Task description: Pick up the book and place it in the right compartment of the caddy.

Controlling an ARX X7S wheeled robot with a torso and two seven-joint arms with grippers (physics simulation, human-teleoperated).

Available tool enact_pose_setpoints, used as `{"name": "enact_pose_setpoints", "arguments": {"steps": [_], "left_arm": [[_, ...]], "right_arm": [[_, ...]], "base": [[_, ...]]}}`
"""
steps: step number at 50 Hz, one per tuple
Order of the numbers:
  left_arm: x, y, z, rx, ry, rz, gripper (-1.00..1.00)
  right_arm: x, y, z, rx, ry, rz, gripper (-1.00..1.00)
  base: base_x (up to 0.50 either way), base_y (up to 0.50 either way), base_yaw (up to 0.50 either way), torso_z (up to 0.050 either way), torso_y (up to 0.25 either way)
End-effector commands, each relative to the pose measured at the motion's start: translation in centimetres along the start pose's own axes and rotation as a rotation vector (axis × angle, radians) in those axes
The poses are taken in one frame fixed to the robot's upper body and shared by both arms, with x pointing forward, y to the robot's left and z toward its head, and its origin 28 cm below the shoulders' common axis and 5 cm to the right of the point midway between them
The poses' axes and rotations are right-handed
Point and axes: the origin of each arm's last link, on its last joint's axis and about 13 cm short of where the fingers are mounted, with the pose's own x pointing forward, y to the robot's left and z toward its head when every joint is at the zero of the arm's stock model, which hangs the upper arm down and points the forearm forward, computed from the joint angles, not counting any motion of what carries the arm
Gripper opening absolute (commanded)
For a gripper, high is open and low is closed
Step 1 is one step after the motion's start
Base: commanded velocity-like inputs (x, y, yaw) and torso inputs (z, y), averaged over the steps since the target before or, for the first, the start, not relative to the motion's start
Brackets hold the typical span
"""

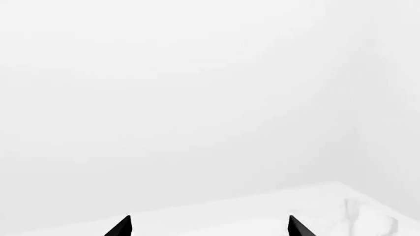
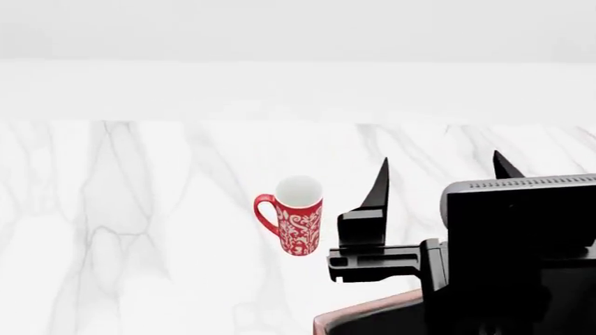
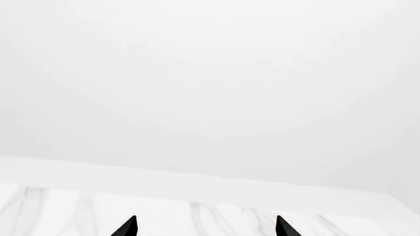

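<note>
On the white marble table point(image 2: 139, 209) we see a red patterned mug point(image 2: 296, 218) standing upright, handle toward our left. Just right of it our right gripper point(image 2: 437, 183) hovers with its black fingers spread wide and nothing between them. Below it a reddish-brown corner of the caddy point(image 2: 368, 314) shows at the lower edge. We cannot see the book. Our left gripper point(image 1: 208, 226) shows only two parted fingertips, holding nothing

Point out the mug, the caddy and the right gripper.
mug point(image 2: 300, 230), head view, on its red patterned side below the rim.
caddy point(image 2: 373, 311), head view, on the pale pink rim at the bottom edge.
right gripper point(image 2: 440, 176), head view, midway between the two black fingertips.
</note>
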Motion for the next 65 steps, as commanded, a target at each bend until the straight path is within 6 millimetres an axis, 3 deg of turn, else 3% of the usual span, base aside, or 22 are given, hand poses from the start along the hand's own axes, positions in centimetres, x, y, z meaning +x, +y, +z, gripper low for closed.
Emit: {"name": "enact_pose_setpoints", "arguments": {"steps": [1,17,21,24,26,29,36,41,47,58,65], "left_arm": [[-0.3,2.4,0.1,-0.004,-0.011,0.088,1.00],[-0.2,2.8,0.0,-0.003,-0.008,0.101,1.00],[-0.2,2.8,0.1,-0.002,-0.010,0.099,1.00],[-0.2,2.7,0.2,-0.001,-0.012,0.097,1.00],[-0.2,2.5,0.2,0.002,-0.011,0.093,1.00],[-0.2,2.4,0.1,0.004,-0.010,0.090,1.00],[-0.1,2.4,0.0,0.009,-0.006,0.086,1.00],[-0.1,2.3,0.0,0.011,-0.004,0.083,1.00],[-0.1,2.1,-0.1,0.014,0.000,0.078,1.00],[0.0,2.1,0.2,0.021,-0.008,0.073,1.00],[-0.1,2.1,0.2,0.018,-0.004,0.071,1.00]], "right_arm": [[-0.1,-0.1,0.2,0.000,0.010,-0.009,1.00],[0.0,0.2,0.5,0.006,0.057,0.013,1.00],[0.4,0.7,1.0,0.010,0.120,0.099,1.00],[2.3,0.3,3.7,0.007,0.140,0.028,1.00],[2.3,1.3,5.4,-0.007,0.150,0.040,1.00],[1.5,2.6,7.1,-0.002,0.190,0.374,1.00],[2.1,4.8,8.6,0.077,0.196,0.675,1.00],[2.6,6.0,8.7,0.000,0.324,0.837,1.00],[1.7,7.1,9.2,-0.008,0.339,1.025,1.00],[0.0,8.8,7.1,-0.151,0.352,1.324,1.00],[-1.3,9.5,7.0,-0.306,0.396,1.446,1.00]], "base": [[0.00,0.00,0.00,0.000,0.000],[0.00,0.00,0.00,0.000,0.000],[0.00,0.00,0.00,0.000,0.000],[0.00,0.00,0.00,0.000,0.000],[0.00,0.00,0.00,0.000,0.000],[0.00,0.00,0.00,0.000,0.000],[0.00,0.00,0.00,0.000,0.000],[0.00,0.00,0.00,0.000,0.000],[0.00,0.00,0.00,0.000,0.000],[0.00,0.00,0.00,0.000,0.000],[0.00,0.00,0.00,0.000,0.000]]}}
